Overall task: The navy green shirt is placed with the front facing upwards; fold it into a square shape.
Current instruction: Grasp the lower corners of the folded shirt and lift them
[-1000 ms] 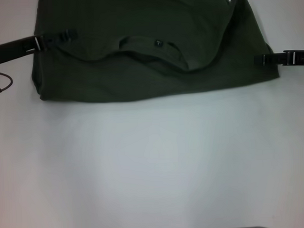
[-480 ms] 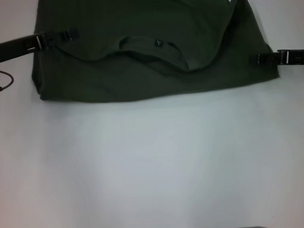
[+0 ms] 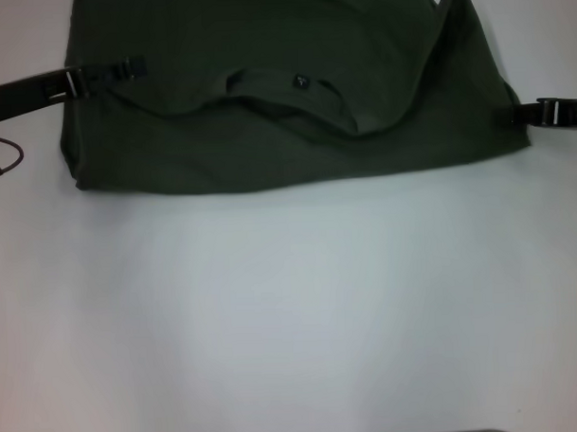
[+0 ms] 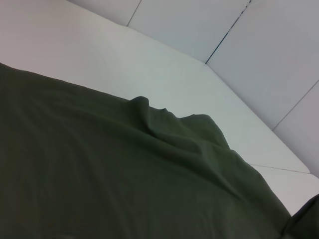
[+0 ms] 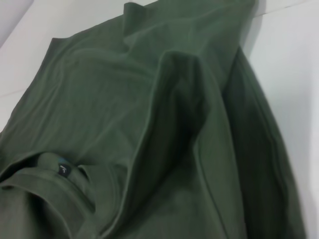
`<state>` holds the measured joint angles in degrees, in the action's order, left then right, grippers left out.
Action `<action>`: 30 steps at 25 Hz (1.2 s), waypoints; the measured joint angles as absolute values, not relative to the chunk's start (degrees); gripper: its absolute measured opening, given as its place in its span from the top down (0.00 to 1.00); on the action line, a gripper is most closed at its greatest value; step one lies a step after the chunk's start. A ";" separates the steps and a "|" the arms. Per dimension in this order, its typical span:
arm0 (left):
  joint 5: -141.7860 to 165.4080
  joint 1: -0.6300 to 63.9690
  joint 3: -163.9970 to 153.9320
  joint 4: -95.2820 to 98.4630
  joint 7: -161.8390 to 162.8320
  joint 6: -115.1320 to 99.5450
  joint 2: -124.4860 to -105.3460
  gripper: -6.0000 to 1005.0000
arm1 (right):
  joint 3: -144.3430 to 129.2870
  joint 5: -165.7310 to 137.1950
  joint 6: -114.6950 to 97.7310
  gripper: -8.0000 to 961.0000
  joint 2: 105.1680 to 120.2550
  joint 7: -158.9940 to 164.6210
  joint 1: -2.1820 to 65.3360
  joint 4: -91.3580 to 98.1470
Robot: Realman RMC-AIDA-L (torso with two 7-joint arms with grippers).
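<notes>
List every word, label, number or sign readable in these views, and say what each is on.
Nothing can be read.
Neck label inside the collar of the navy green shirt: small dark tag with a pale mark, too small to read; also in the right wrist view, print blurred.
No chest lettering shows.

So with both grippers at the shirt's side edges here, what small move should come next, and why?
Probably the right gripper should close in on the shirt hem beside it. It sits at the right edge, while the left gripper already lies over the cloth on the opposite side. The fabric by the right edge stands in a raised ridge, so gripping there would let both arms lift evenly.
</notes>
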<state>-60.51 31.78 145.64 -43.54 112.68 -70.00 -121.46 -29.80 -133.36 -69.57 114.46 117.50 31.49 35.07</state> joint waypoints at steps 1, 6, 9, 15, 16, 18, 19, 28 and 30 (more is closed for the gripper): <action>-60.51 31.78 145.64 -43.53 112.68 -70.00 -121.46 0.11 | -29.79 -133.35 -69.63 0.61 114.31 117.50 31.38 35.03; -60.47 31.66 145.64 -43.47 112.56 -70.00 -121.44 0.11 | -29.75 -133.32 -69.42 0.82 114.17 117.35 31.15 34.92; -59.59 31.62 145.49 -43.43 112.98 -70.69 -121.04 0.12 | -29.73 -133.33 -69.45 0.92 114.17 117.21 31.13 34.94; -56.18 31.00 144.24 -43.42 116.37 -75.94 -118.88 0.12 | -29.55 -133.24 -69.41 0.96 114.16 117.41 31.11 35.41; -55.81 30.94 144.21 -43.42 116.90 -76.86 -118.43 0.12 | -29.55 -133.24 -69.50 0.96 114.12 117.43 31.11 35.45; -54.43 30.71 144.14 -43.40 118.69 -78.54 -117.32 0.12 | -29.53 -133.23 -69.50 0.96 114.01 117.43 31.11 35.47; -53.82 30.52 144.13 -43.41 119.45 -78.70 -116.85 0.12 | -29.53 -133.23 -69.47 0.96 113.99 117.41 31.12 35.48; -49.24 29.70 144.32 -42.46 121.28 -76.37 -115.87 0.12 | -29.16 -133.24 -69.31 0.96 113.99 117.17 31.26 35.51; -48.95 29.94 144.11 -41.84 121.29 -76.14 -115.88 0.12 | -29.11 -133.24 -69.32 0.96 113.99 117.17 31.32 35.51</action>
